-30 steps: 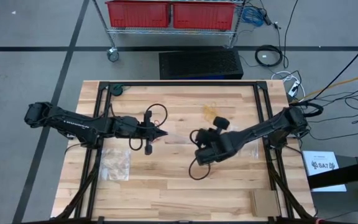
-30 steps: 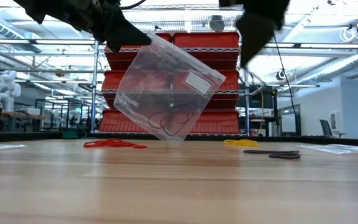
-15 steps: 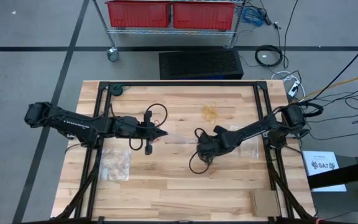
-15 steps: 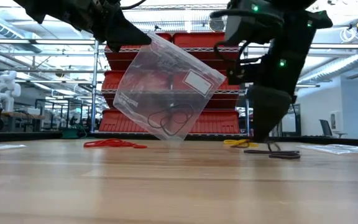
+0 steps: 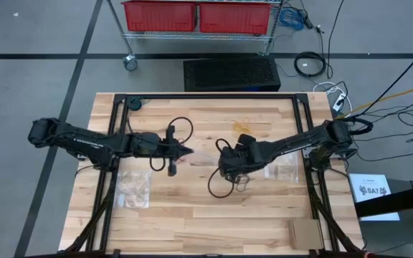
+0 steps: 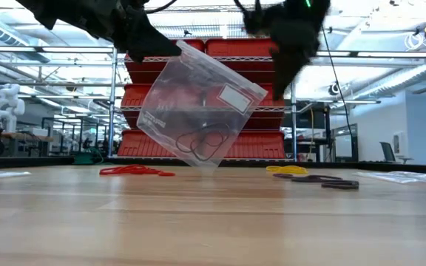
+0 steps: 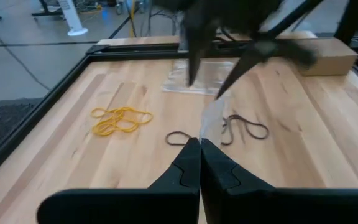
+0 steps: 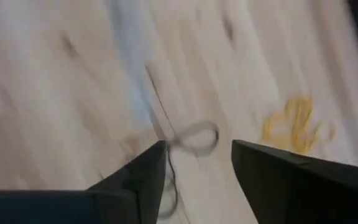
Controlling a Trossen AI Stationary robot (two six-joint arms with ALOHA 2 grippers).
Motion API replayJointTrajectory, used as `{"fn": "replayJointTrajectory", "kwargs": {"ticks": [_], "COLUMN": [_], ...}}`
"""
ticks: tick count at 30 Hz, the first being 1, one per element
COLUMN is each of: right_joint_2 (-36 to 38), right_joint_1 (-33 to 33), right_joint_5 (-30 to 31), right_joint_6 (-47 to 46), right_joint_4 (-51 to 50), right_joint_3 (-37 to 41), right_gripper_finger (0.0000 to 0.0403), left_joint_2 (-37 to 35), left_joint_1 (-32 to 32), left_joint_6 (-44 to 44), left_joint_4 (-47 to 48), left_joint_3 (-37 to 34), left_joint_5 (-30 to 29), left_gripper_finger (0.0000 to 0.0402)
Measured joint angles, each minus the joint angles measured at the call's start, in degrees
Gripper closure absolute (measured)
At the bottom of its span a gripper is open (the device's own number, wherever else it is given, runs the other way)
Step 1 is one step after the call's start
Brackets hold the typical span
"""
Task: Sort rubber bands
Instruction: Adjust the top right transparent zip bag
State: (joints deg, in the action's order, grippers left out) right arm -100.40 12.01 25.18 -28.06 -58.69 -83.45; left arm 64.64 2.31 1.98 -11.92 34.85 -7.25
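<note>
We are looking down on a pale wooden tabletop. Our left pincer is pinching a clear plastic bag aloft, with black rubber bands pooling in its lower corner. Our right pincer, fingers parted and empty, has risen from the tabletop since half a second ago. The low and high views are showing the red bands; the yellow bands and loose black bands are lying nearby.

- Black rubber bands: few thin loops bunched in low corner of the clear bag, which hangs tilted above the table.
- More black bands: flat on table, right of bag.
- Red bands: small heap on table, left of bag.
- Yellow bands: loose tangle on table, past the black ones.
</note>
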Motion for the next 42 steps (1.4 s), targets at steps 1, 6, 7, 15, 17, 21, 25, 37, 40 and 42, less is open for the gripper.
{"fn": "replayJointTrajectory", "kwargs": {"ticks": [1,6,7,15,17,21,25,37,40,42], "right_joint_2": [0.0,0.1,0.1,-1.6,-2.1,-3.4,-4.3,-9.5,-10.4,-10.4], "right_joint_1": [0.4,2.2,2.1,-0.6,-1.3,-2.4,-3.0,-3.3,-3.4,-3.3], "right_joint_5": [0.7,4.5,4.9,4.4,2.6,1.5,1.2,0.3,0.3,0.3], "right_joint_6": [1.6,10.4,12.3,18.2,19.1,20.2,19.9,18.4,18.3,18.3], "right_joint_4": [0.1,4.4,6.2,14.0,15.2,16.3,16.0,9.8,9.5,12.4], "right_joint_3": [-2.2,-10.3,-10.7,-10.4,-10.3,-10.3,-10.3,-10.3,-10.2,-9.6], "right_gripper_finger": [0.0245,0.0361,0.0381,0.0401,0.0402,0.0402,0.0403,0.0403,0.0403,0.0403], "left_joint_2": [0.0,0.0,0.0,0.0,0.0,0.0,0.0,0.0,0.0,0.0], "left_joint_1": [-0.5,-2.5,-2.7,-3.1,-3.1,-3.1,-3.1,-2.9,-2.9,-2.9], "left_joint_6": [0.0,0.1,0.4,1.4,1.4,1.4,1.4,1.2,0.3,0.2], "left_joint_4": [0.0,0.0,-0.1,-0.6,-0.4,-0.2,-0.2,0.1,0.4,0.5], "left_joint_3": [0.0,0.0,0.0,0.0,0.0,0.0,0.0,0.0,0.0,0.0], "left_joint_5": [0.0,1.6,2.3,4.2,4.2,4.2,4.2,4.2,4.2,4.2], "left_gripper_finger": [0.0401,0.0401,0.0401,0.0401,0.0401,0.0401,0.0401,0.0401,0.0401,0.0401]}}
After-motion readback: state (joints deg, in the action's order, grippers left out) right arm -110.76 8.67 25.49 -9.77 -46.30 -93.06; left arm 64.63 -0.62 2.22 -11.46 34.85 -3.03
